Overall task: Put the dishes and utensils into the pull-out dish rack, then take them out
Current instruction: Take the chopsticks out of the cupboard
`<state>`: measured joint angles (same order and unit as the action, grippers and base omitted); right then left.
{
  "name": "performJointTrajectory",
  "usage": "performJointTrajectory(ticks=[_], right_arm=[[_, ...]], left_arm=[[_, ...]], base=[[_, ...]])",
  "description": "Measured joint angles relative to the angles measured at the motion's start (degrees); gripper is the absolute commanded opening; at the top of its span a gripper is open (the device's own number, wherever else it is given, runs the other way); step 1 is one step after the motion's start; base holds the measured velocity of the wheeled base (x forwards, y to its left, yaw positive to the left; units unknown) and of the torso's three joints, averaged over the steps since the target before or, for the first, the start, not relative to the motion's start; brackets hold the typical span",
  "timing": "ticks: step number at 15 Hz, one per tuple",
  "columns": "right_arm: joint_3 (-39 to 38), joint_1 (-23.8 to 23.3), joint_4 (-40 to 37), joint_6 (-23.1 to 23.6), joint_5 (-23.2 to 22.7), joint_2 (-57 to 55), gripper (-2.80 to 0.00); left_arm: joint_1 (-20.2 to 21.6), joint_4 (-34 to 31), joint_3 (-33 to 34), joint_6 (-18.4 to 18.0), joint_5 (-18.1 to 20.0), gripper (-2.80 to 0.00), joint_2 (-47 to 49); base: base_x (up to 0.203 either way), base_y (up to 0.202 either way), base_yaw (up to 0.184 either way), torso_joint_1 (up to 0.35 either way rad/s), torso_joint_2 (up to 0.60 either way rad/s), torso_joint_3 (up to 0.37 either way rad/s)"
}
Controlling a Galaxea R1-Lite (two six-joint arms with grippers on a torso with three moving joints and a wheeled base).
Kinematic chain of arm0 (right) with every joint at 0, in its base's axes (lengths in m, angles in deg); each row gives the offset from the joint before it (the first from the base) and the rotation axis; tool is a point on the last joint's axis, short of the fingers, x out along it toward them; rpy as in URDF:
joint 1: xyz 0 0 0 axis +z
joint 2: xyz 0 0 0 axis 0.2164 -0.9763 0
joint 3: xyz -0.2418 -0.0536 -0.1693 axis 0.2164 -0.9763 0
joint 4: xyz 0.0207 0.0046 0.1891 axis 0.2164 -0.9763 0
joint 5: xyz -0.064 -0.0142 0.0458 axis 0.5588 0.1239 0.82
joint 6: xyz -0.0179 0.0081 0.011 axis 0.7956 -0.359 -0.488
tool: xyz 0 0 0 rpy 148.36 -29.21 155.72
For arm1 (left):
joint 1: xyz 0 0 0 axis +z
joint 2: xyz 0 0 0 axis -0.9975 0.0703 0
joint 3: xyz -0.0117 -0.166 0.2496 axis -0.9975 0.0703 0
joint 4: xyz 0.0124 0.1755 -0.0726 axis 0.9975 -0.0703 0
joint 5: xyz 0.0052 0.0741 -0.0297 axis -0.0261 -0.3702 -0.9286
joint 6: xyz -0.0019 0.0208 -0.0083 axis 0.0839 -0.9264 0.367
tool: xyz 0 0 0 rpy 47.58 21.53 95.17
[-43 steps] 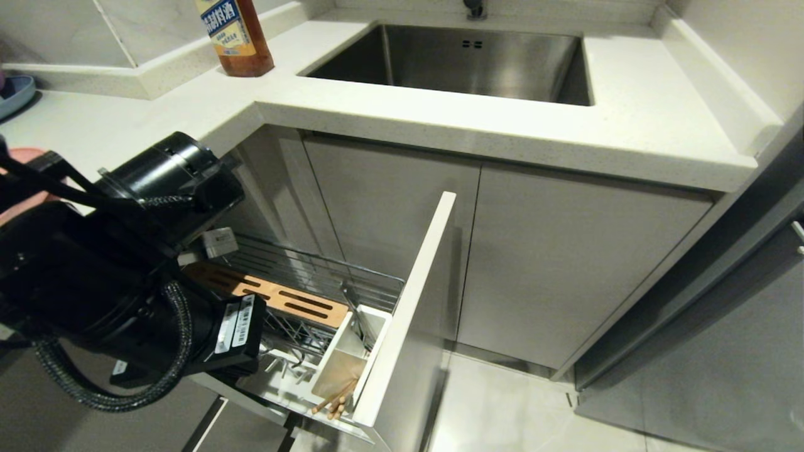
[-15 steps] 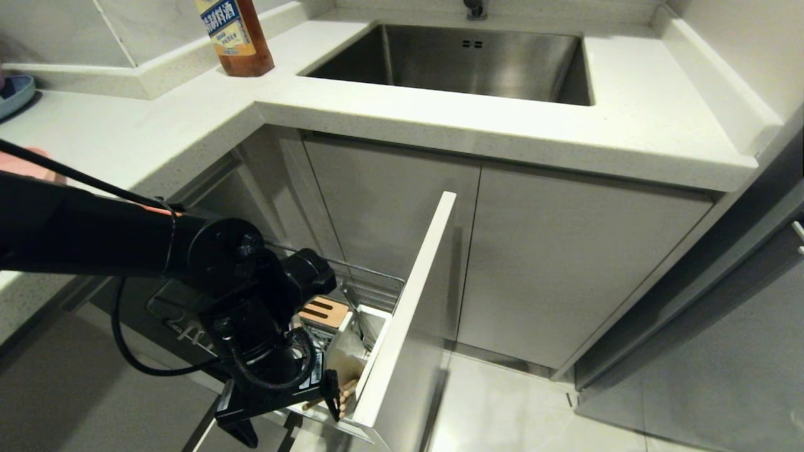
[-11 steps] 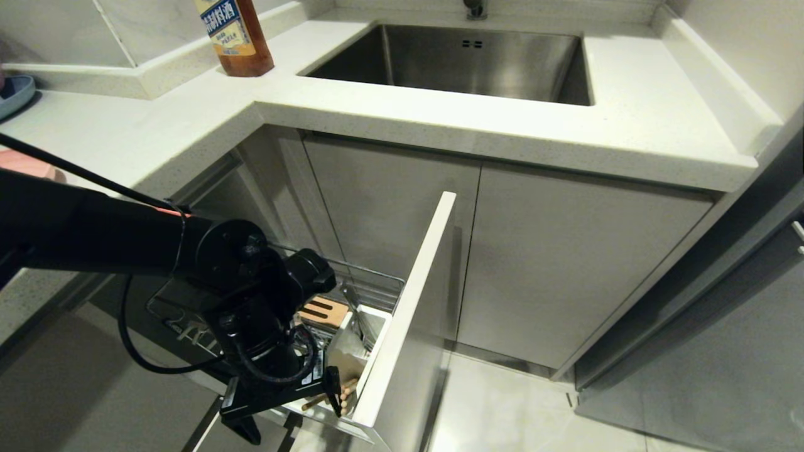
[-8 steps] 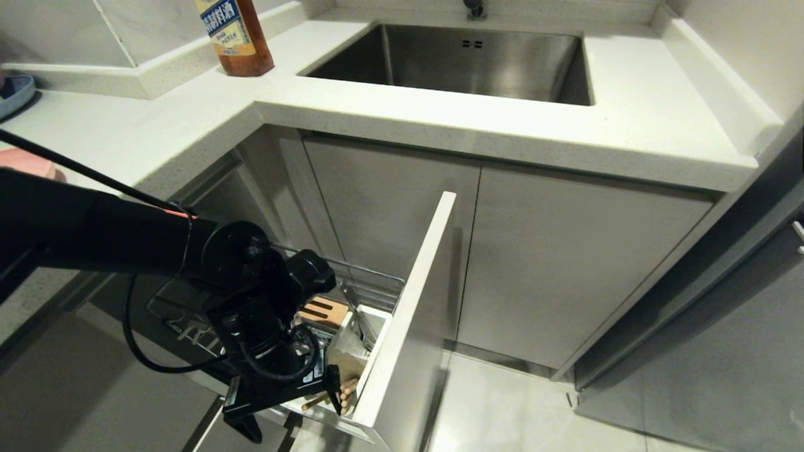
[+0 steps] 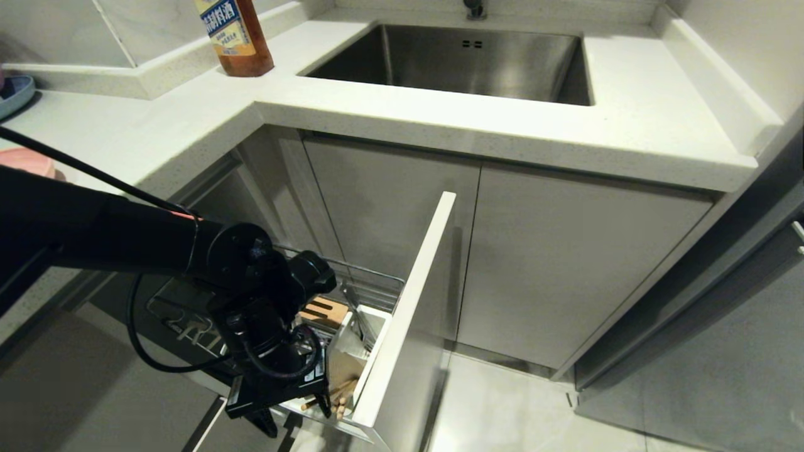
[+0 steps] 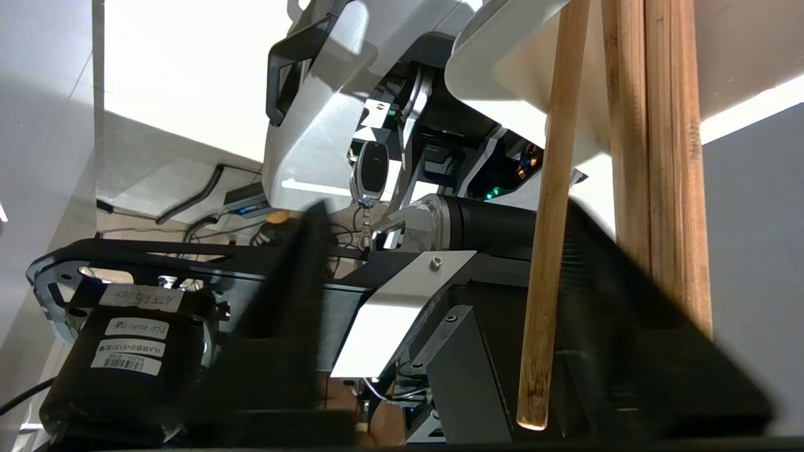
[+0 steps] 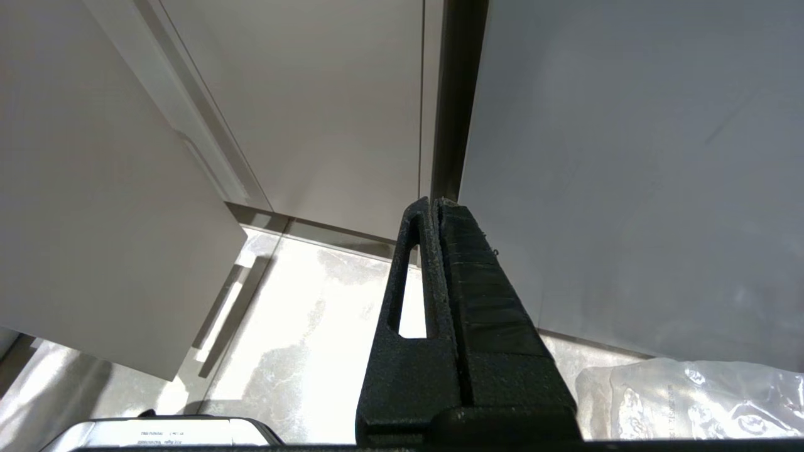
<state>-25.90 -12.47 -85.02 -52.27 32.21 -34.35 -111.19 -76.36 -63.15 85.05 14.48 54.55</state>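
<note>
Left gripper (image 5: pixel 295 411) is hanging at the rack's (image 5: pixel 370 285) near end, fingers part-open around the chopsticks (image 5: pixel 336 397); whether they are pinching yet, cannot tell; the chopsticks are leaning out of the white cup (image 5: pixel 367 339), tips jutting toward me; right gripper (image 7: pixel 436 251) is idling low beside the cabinets, fingers pressed together, holding nothing; farther back, a pink plate (image 5: pixel 25 164) is lying on the counter (image 5: pixel 440 119), bottle (image 5: pixel 235 37) standing by the sink (image 5: pixel 465 59).

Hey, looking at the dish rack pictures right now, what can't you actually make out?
- Head view: the left tool and arm hide most of the pull-out dish rack.
- Left wrist view: whether the fingers pinch the chopsticks; too close, blurred.
- Spoon and fork: not identifiable in any view.
</note>
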Motion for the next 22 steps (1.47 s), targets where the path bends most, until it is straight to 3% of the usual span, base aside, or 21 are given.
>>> performJointTrajectory(ticks=[12,22], right_arm=[[0.0,0.0,0.0,0.0,0.0,0.0,-2.8],[0.0,0.0,0.0,0.0,0.0,0.0,-2.8]], left_arm=[[0.1,-0.4,0.1,0.6,2.4,-2.8,-1.4],[-0.4,-7.5,-4.7,4.4,3.9,-2.8,-10.6]], base=[[0.0,0.0,0.0,0.0,0.0,0.0],[0.0,0.0,0.0,0.0,0.0,0.0]])
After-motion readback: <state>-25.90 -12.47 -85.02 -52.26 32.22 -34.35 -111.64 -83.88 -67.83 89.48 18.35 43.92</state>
